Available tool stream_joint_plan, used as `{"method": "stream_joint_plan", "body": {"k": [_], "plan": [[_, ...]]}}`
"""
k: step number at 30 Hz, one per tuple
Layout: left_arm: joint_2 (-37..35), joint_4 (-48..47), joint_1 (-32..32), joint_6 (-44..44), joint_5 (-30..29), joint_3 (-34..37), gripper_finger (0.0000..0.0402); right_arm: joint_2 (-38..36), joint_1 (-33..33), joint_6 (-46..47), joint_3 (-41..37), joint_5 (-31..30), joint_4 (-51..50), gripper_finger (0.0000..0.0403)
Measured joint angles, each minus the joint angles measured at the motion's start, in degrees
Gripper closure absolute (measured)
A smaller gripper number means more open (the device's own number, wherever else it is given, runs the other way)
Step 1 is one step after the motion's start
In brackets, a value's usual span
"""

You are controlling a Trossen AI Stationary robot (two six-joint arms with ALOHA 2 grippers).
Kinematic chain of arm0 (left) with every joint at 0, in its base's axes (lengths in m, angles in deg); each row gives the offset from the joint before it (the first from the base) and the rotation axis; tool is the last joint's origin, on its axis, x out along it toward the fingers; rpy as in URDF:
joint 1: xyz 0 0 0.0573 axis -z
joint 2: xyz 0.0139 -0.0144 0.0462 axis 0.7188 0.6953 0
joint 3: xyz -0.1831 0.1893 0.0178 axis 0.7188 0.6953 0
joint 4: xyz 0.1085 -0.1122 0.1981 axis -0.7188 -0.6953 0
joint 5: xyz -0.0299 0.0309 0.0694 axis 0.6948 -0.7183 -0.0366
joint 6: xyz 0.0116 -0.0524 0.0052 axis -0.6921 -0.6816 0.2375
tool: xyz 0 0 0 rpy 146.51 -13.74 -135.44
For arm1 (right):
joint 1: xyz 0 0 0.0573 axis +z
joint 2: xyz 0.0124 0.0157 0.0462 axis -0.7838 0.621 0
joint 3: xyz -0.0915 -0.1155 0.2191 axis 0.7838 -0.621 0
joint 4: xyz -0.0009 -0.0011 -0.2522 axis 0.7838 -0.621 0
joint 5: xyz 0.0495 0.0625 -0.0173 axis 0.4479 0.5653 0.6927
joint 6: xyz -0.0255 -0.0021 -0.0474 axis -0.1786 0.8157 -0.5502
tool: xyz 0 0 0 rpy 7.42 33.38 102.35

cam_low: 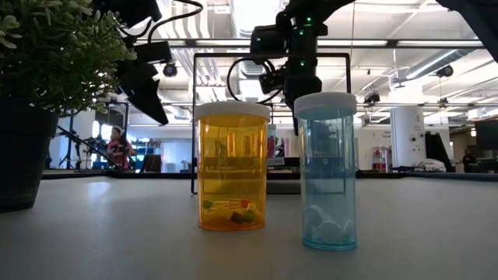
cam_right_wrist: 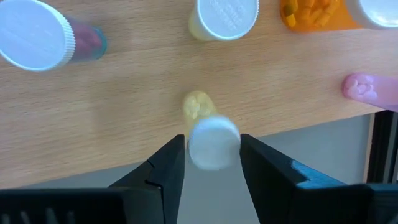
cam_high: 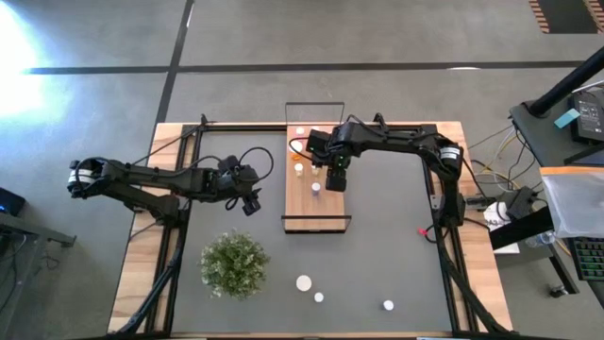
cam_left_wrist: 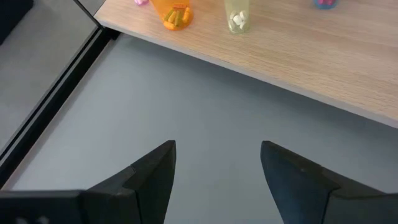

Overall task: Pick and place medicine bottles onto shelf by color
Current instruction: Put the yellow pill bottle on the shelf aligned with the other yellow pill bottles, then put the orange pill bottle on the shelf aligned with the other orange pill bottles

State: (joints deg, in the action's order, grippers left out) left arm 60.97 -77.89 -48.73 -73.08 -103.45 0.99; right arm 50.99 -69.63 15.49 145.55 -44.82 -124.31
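**Shelf partly filled, three bottles still on the mat**

The right gripper (cam_right_wrist: 212,163) hangs over the shelf (cam_high: 316,212), near its right edge, with a small yellow bottle (cam_right_wrist: 210,138) between its fingers. The fingers stand just beside the white cap; I cannot tell if they press it or have let it go, so this placing looks to me almost finished but not sure.

The left gripper (cam_left_wrist: 217,165) waits over the grey mat (cam_left_wrist: 186,118) at nine o'clock of the shelf. Its jaws are spread apart and hold nothing.

On the shelf, the right wrist view shows, besides the yellow bottle, four more: a bluish one (cam_right_wrist: 37,40), a pale yellow one (cam_right_wrist: 225,17), an orange one (cam_right_wrist: 311,14), and a pink one (cam_right_wrist: 362,87) standing at the edge. The orange one's white cap shows at the corner, partly cut off.

Three white-capped bottles (cam_high: 304,282) remain on the mat at six o'clock of the shelf, near one green plant (cam_high: 233,263). In my judgement, roughly a little more than half is done.
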Motion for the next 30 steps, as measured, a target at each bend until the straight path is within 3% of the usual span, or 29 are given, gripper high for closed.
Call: {"method": "stream_joint_plan", "body": {"k": [14,30], "plan": [[0.0,0.05,0.0,0.0,0.02,0.0,0.0182,-1.6,0.0,0.71,2.54,-0.03,-4.11,0.0201],[0.0,0.38,-0.01,-0.33,0.02,-0.33,0.0182,-11.8,4.24,12.72,2.18,-0.24,-14.78,0.0197]]}}
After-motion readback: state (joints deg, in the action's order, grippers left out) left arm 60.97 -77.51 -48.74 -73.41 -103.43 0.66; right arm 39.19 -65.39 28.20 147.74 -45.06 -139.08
